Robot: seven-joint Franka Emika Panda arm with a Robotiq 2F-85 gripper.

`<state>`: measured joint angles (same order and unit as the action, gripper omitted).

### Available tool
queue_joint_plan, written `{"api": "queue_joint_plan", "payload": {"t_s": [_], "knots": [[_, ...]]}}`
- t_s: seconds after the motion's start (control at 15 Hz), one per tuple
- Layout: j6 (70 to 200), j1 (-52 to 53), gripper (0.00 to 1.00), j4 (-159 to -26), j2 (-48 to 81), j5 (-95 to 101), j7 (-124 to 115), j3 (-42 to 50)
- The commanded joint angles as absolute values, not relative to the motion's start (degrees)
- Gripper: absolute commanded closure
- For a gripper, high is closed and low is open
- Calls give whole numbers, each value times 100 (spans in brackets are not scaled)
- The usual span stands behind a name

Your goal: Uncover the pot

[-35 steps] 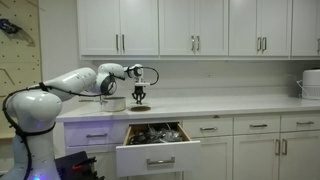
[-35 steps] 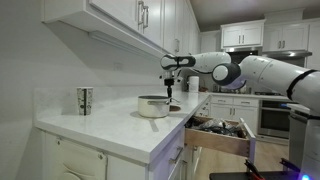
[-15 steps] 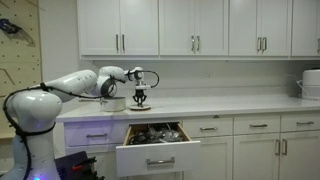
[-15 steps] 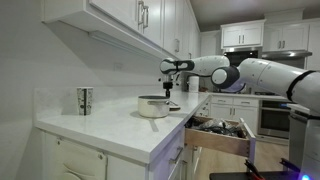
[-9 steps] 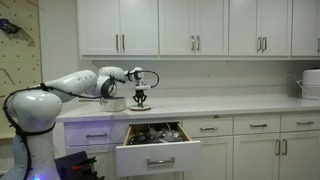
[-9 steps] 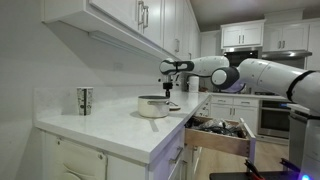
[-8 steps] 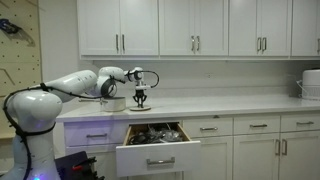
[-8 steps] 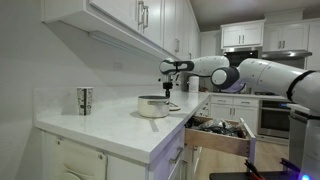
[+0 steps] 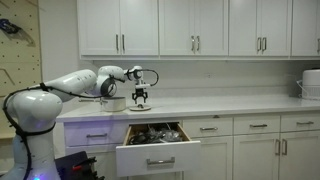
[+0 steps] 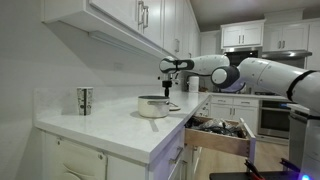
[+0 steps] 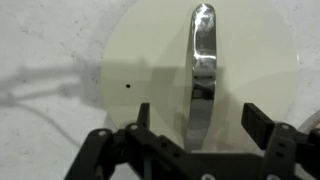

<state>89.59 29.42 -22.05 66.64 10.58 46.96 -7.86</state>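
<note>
The cream-white pot (image 10: pixel 153 105) (image 9: pixel 113 102) stands on the white counter, also seen behind the arm; no lid is on it. Its lid (image 11: pixel 200 60), a pale round disc with an arched chrome handle (image 11: pixel 203 70), lies flat on the counter beside the pot (image 9: pixel 140 107) (image 10: pixel 172 106). My gripper (image 11: pixel 200 118) hovers just over the lid, open, with one finger on each side of the handle and a gap on both sides. In both exterior views the gripper (image 9: pixel 140 98) (image 10: pixel 168 90) points straight down at the lid.
A drawer full of utensils (image 9: pixel 155 135) (image 10: pixel 220 130) stands pulled out below the counter edge. A paper cup (image 10: pixel 84 100) sits by the wall. Upper cabinets (image 9: pixel 190 28) hang over the counter. An appliance (image 9: pixel 311 83) stands at the far end.
The gripper's jaws opened off the lid's handle.
</note>
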Motion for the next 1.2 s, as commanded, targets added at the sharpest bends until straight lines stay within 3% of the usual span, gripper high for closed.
{"api": "queue_joint_plan", "payload": {"t_s": [0.0,0.07,1.13], "knots": [[9033,3012,0,-2331,6458,1156,4600,-702],[8815,3087,0,-1813,6705,1065,4647,-565],[9036,2955,0,-2275,6168,950,4588,-467]]}}
